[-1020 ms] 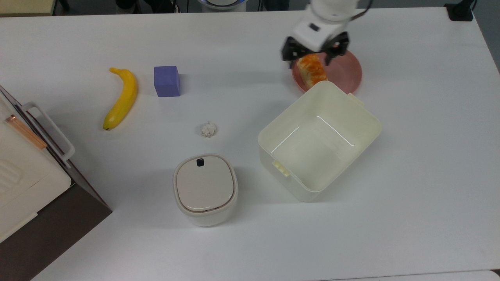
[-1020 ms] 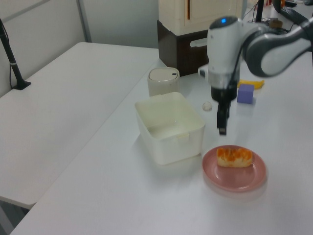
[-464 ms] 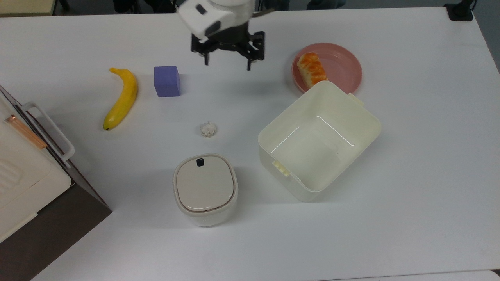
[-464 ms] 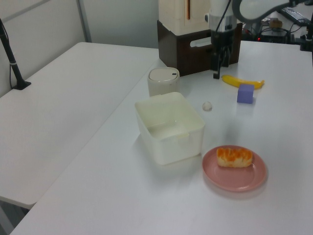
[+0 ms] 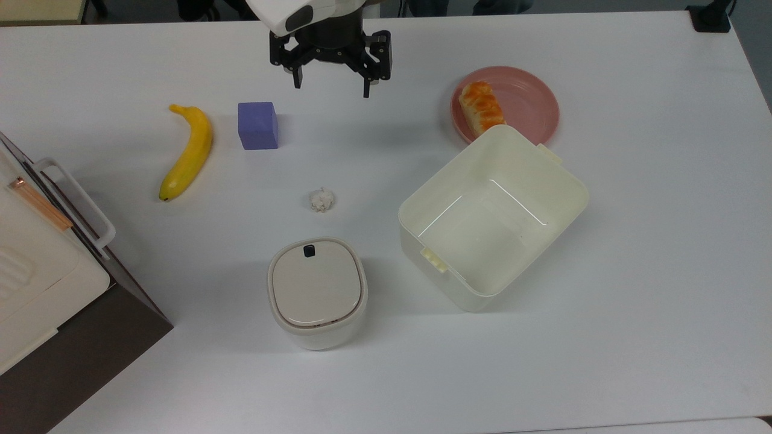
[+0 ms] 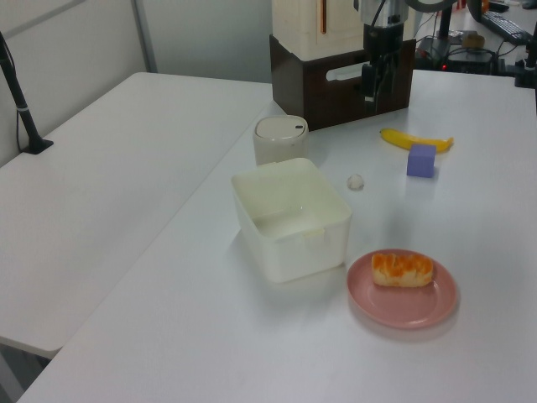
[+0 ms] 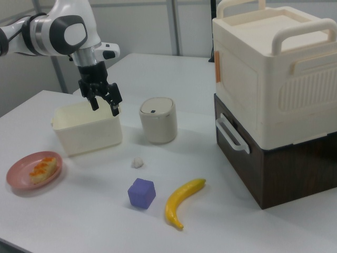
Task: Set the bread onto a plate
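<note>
Bread lies on pink plate, at plate's side nearer cream tub. Tub rim crowds plate edge in top view. Tool empty, fingers spread, high over tabletop, near purple cube. Banana, paper wad, lidded bin well apart from plate.

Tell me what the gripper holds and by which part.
Nothing is held. The gripper hangs open and empty above the table; the bread lies on the plate.
</note>
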You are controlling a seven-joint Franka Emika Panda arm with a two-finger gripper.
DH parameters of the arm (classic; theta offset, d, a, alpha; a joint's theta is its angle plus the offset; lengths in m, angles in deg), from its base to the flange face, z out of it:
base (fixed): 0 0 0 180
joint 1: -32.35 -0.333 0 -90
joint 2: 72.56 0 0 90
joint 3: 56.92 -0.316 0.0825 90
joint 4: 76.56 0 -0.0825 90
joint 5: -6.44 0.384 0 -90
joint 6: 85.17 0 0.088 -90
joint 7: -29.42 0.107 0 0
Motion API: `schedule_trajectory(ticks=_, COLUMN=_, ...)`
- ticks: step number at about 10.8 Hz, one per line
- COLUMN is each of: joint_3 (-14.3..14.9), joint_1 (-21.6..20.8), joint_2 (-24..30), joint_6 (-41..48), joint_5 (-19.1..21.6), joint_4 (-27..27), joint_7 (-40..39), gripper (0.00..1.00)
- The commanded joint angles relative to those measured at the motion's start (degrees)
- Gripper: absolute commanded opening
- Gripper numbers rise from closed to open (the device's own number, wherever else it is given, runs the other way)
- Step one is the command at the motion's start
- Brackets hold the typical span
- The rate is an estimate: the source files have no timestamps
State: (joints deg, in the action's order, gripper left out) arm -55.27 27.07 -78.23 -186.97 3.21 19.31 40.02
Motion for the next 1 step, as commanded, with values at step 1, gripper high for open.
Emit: schedule_trajectory(ticks=1, joint_3=0.6, joint_1=-0.4, joint_2=-0.3, joint_6=1.2, joint_5=0.3, joint_4=-0.9, joint_7=-1.4, gripper=1.00)
